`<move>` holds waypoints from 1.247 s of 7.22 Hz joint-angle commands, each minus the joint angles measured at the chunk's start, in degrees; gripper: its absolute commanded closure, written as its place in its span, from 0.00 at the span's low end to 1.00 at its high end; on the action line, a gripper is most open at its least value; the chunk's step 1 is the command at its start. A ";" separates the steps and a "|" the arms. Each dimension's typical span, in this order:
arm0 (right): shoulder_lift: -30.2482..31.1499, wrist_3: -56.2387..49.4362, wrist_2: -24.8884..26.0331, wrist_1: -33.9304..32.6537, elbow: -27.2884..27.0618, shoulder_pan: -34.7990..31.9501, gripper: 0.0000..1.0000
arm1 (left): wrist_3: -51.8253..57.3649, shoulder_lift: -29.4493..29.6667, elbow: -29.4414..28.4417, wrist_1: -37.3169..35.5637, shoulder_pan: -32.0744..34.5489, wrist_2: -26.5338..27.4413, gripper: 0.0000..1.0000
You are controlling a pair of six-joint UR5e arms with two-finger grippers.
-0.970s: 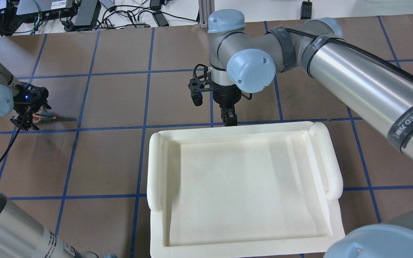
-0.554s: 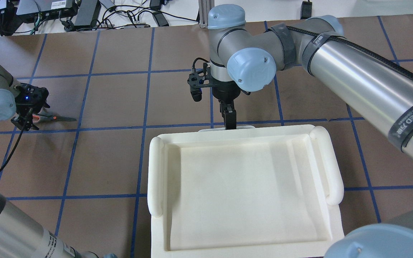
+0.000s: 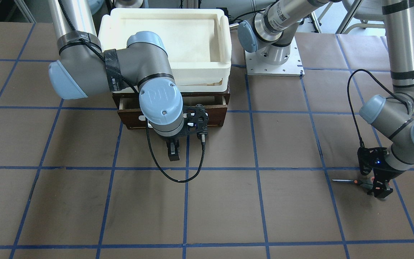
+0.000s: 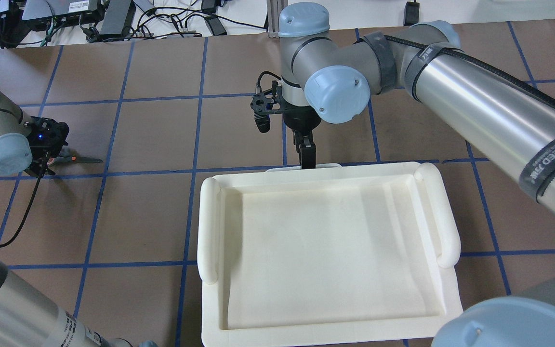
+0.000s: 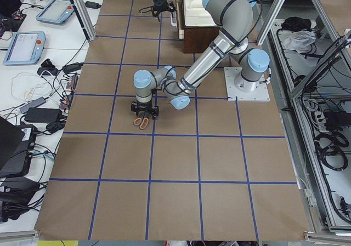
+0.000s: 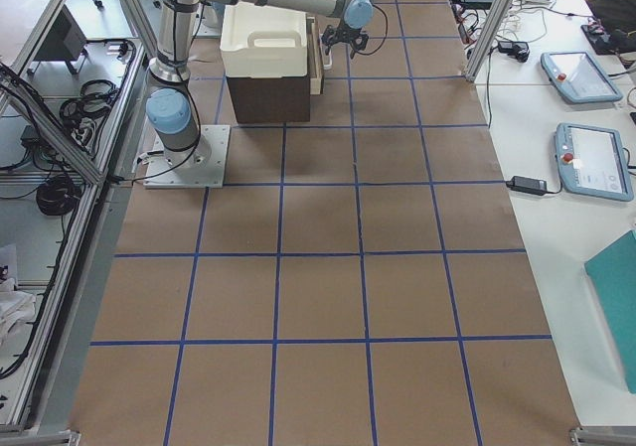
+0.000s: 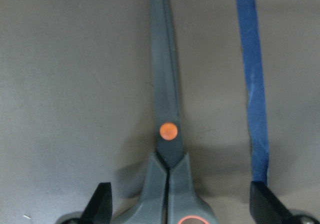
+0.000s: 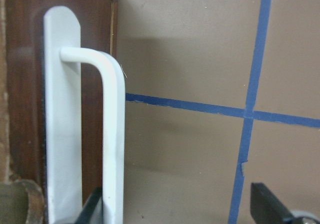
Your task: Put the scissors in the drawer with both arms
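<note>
The scissors (image 4: 79, 159) lie flat on the table at the far left, blades shut; they also show in the front view (image 3: 350, 181) and the left wrist view (image 7: 167, 134). My left gripper (image 4: 41, 166) is open, low over the grey handles, one finger on each side. The dark brown drawer (image 3: 214, 111) sits under the cream tray and is slightly pulled out. My right gripper (image 4: 307, 161) is open at the drawer's white bar handle (image 8: 112, 134), with one finger (image 8: 97, 209) tucked behind the bar.
The cream-white plastic tray (image 4: 210, 226) sits on top of the drawer's cabinet and covers it from above. A black cable (image 3: 178, 180) loops down from the right wrist. Blue tape lines grid the brown table.
My right gripper has moved away from the robot's base, and the white handle now shows past the tray's far edge. The left wrist has shifted slightly over the scissors.
</note>
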State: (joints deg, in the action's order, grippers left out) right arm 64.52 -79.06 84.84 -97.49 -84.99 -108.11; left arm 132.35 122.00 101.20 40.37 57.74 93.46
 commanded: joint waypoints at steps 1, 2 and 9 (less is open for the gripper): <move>-0.71 -0.13 -0.03 -0.95 0.26 0.17 0.00 | 0.63 -0.27 -0.04 -0.12 0.00 -0.21 0.45; -0.89 -0.04 -0.20 -0.95 1.48 0.26 0.00 | 0.63 -0.10 -0.04 -0.12 0.00 -0.38 0.46; -2.47 -2.59 0.32 -2.45 3.78 0.88 0.00 | 0.72 -1.76 -0.65 0.32 -0.18 -0.65 0.99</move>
State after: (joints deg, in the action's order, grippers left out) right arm 62.28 -81.27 85.14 -99.53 -81.46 -107.32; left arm 133.14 121.04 100.68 40.47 57.60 92.78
